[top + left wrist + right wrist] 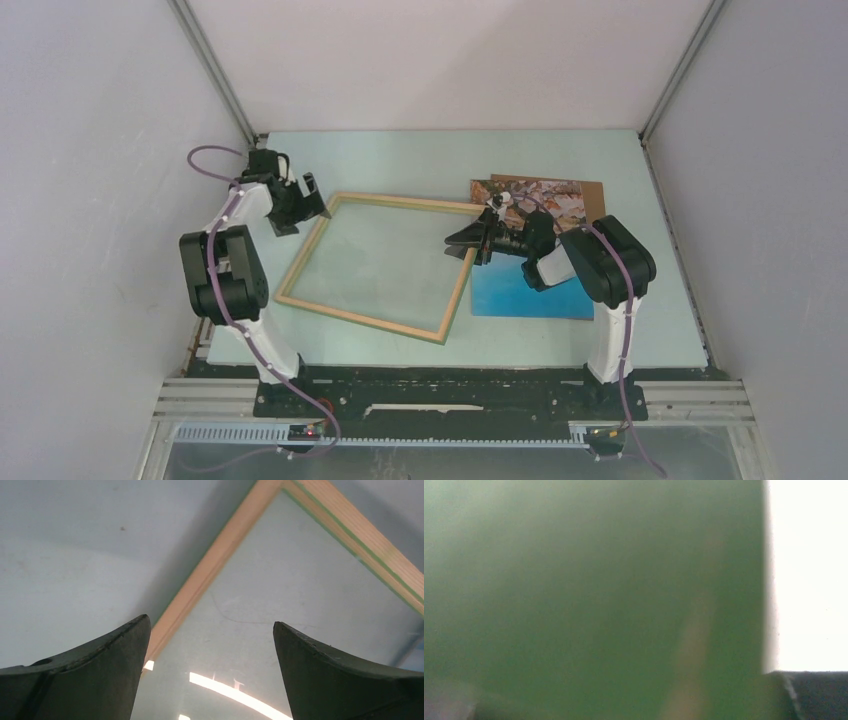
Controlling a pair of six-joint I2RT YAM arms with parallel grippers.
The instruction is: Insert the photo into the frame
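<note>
Right claw (470, 245) is raised at the right rail of the frame (360, 318), close to that rail's far corner. I cannot tell whether its fingers are pinching the wood or only bracketing it. From above they merge into a dark wedge over the rail, and its own camera gives nothing but a green blur pressed up close. Across from it the left claw (315, 205) hovers over the opposite far corner with its 2 fingers spread wide and nothing between them. Right beneath it, in its own view, the frame (205, 577) runs slantwise over the counter (400, 160). The frame is tilted, its right side raised, pale face up, reaching from 1 claw to the other, and its opening shows only counter. The photo (520, 295) lies just behind the right claw, under that arm's wrist, flat on a brown board (595, 188). Its edge is just beside the rail, though whether they touch I cannot say. To my eye the frame-handling step is in hand and the photo is not yet in. The next move seems to call for a sure hold on that thin rail, the left claw steadying its corner, and the frame squared to the photo, since the 2 lie at an angle.
</note>
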